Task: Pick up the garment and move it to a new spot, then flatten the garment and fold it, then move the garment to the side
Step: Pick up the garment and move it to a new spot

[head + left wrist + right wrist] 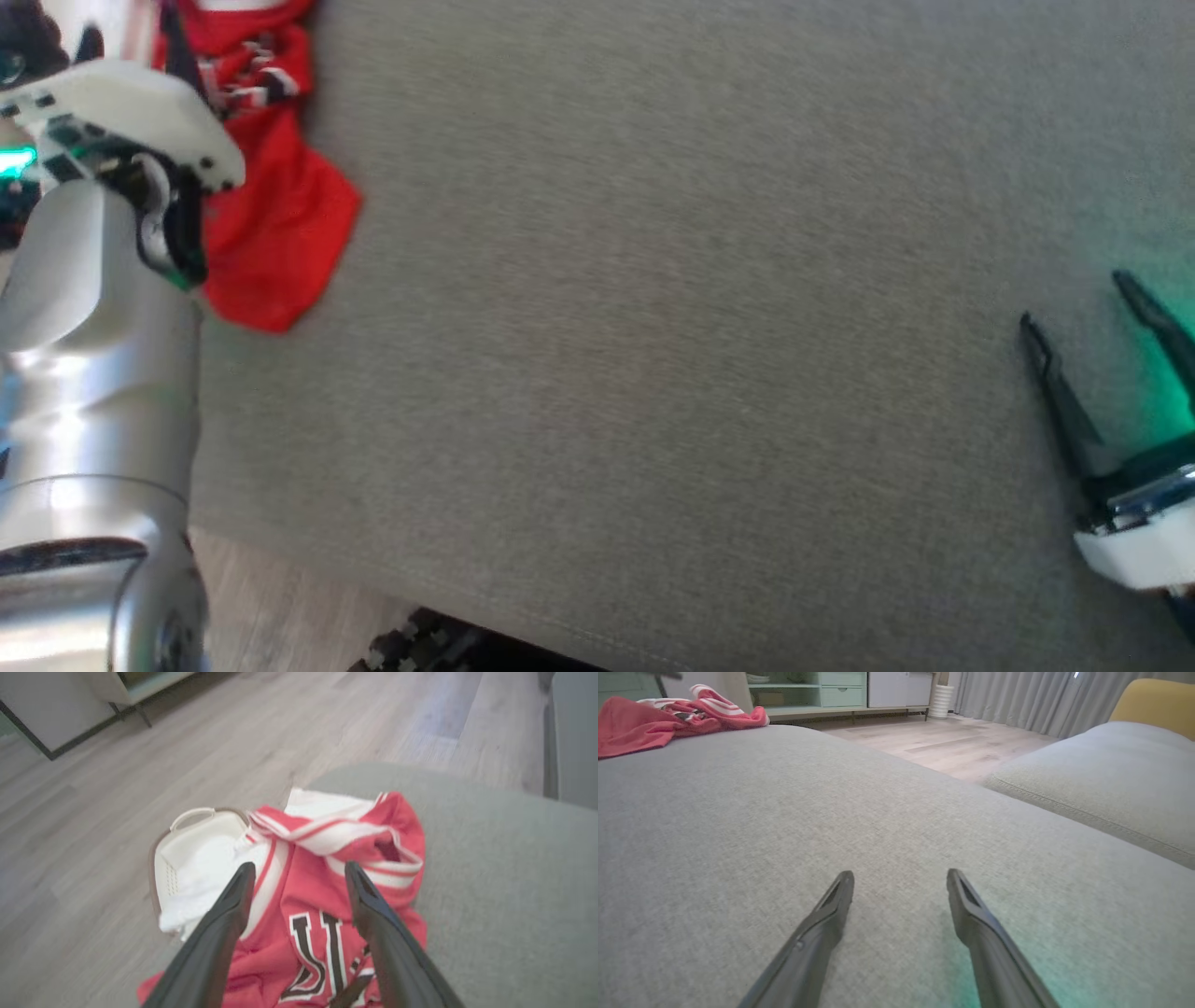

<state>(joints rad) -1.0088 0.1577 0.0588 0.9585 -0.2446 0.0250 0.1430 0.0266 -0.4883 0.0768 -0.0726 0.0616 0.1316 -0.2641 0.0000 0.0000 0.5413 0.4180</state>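
Observation:
The garment (280, 215) is a red jersey with white stripes and dark letters, lying crumpled at the far left corner of the grey cushion (653, 327). In the left wrist view my left gripper (299, 870) is open right over the garment (397, 826), its fingers (224, 924) spread to either side of the lettering with nothing between them. My pale left forearm (84, 308) covers part of the cloth in the head view. My right gripper (1074, 299) is open and empty low over bare cushion at the right. Its wrist view shows the right gripper (900, 873) and the garment (654, 718) far off.
A white basket (196, 844) holding white cloth stands on the wooden floor (140, 756) just past the cushion's corner. A second grey cushion (1101, 774) lies to the right, with a yellow seat (1153, 697) behind it. A low cabinet (831, 690) stands against the far wall.

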